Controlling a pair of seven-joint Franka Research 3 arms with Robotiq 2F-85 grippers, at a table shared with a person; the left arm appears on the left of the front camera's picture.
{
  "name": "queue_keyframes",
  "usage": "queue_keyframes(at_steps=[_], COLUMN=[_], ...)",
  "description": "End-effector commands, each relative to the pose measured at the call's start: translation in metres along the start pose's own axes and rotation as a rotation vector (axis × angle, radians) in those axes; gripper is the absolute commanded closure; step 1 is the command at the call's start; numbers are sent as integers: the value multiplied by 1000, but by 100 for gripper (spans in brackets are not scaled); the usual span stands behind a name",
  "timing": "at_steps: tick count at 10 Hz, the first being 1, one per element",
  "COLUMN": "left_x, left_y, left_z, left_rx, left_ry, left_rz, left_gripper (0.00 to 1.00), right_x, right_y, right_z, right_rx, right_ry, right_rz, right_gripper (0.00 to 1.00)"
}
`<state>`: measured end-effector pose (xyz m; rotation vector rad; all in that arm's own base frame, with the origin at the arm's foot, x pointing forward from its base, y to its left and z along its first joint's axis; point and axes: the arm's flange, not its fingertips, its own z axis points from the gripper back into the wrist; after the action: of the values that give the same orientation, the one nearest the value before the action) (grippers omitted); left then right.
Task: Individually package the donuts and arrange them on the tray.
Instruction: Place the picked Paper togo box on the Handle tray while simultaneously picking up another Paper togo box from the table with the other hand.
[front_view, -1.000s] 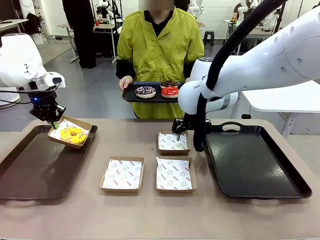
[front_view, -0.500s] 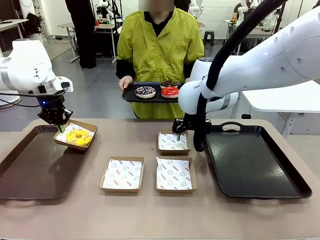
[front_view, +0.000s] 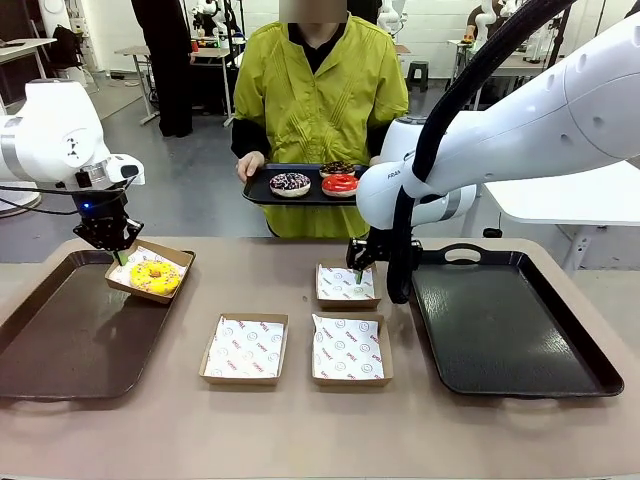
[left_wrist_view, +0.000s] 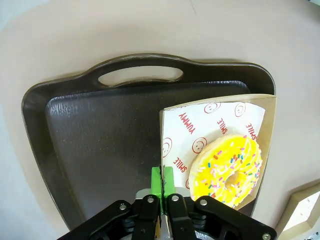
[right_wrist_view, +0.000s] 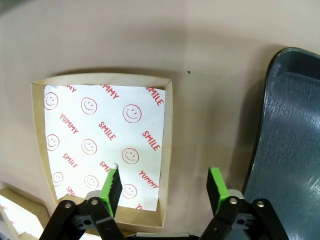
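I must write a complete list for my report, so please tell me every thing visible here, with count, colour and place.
yellow donut: one, yellow, in the held box
held box: one, brown, at left tray's far corner
empty boxes: three, brown with white printed paper, table middle
left tray: one, dark brown, table left
right tray: one, black, table right
small tray: one, black, held by the person
sprinkled donut, red donut, dark donut: one each, on the small tray
table: one, beige
person's hand: one, holding small tray
left claw: black, shut on held box's edge
right claw: black, open, over far empty box
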<state>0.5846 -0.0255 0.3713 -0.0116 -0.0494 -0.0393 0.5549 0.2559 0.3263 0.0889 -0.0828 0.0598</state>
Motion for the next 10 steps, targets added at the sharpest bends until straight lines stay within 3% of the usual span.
queue_keyframes(at_steps=[1, 2, 3, 4, 5, 6, 7, 8, 10], left_x=[3, 2, 2, 1, 1, 0, 0, 0, 0], left_y=[-1, 0, 1, 2, 2, 2, 3, 3, 3], left_z=[4, 4, 4, 5, 6, 6, 6, 6, 7], left_rx=[32, 33, 32, 30, 27, 23, 20, 17, -5], left_ry=[9, 10, 9, 7, 6, 7, 8, 9, 14], left_rz=[22, 21, 23, 24, 26, 27, 26, 26, 27], left_gripper=[71, 41, 13, 0, 0, 0, 9, 1, 0], right_x=[4, 4, 4, 3, 3, 3, 3, 3, 4], right_y=[4, 5, 6, 7, 8, 9, 9, 9, 8], right_z=[-3, -3, -3, -3, -2, -3, -3, -4, -4], right_rx=[-27, -28, -30, -32, -32, -33, -33, -32, -26], right_ry=[-2, -1, -3, -5, -6, -6, -5, 0, 3], right_rz=[-1, -2, -5, -8, -8, -12, -16, -24, -53], right_gripper=[68, 68, 100, 84, 100, 100, 100, 100, 100])
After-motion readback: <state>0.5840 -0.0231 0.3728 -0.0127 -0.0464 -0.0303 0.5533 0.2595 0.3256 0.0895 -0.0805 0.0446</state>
